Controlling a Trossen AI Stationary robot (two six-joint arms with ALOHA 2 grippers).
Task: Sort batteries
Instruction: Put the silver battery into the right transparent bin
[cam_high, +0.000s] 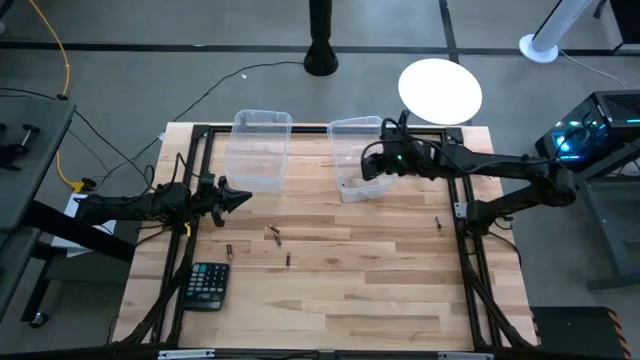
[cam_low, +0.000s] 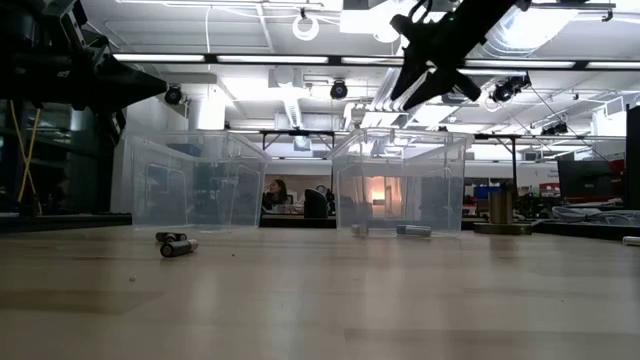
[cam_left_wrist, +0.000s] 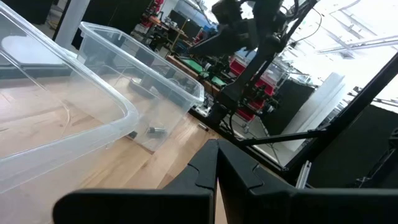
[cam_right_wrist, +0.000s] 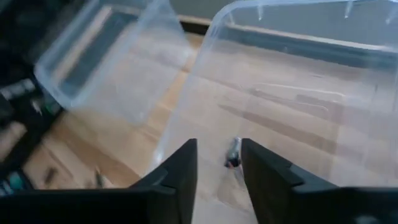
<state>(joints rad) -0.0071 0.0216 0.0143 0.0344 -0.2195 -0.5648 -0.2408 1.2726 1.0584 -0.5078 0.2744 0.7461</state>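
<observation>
Two clear plastic bins stand at the table's far side: the left bin (cam_high: 262, 150) and the right bin (cam_high: 358, 158). My right gripper (cam_right_wrist: 217, 155) hangs open above the right bin's near end (cam_high: 366, 166), high over it in the low view (cam_low: 408, 92). Between its fingers I see a small dark battery (cam_right_wrist: 233, 153) inside the bin; falling or lying, I cannot tell. More batteries (cam_low: 412, 230) lie on that bin's floor. Loose batteries lie on the wood (cam_high: 274, 233), (cam_high: 288, 259), (cam_high: 228, 250), (cam_high: 437, 222). My left gripper (cam_high: 236, 197) waits shut near the left edge (cam_left_wrist: 215, 163).
A dark calculator (cam_high: 206, 285) lies near the table's near-left corner. Black frame rails (cam_high: 463, 215) run along the left and right sides of the table. The wood between the bins and the near edge carries only the calculator and the scattered batteries. People sit in the room behind (cam_low: 275, 192).
</observation>
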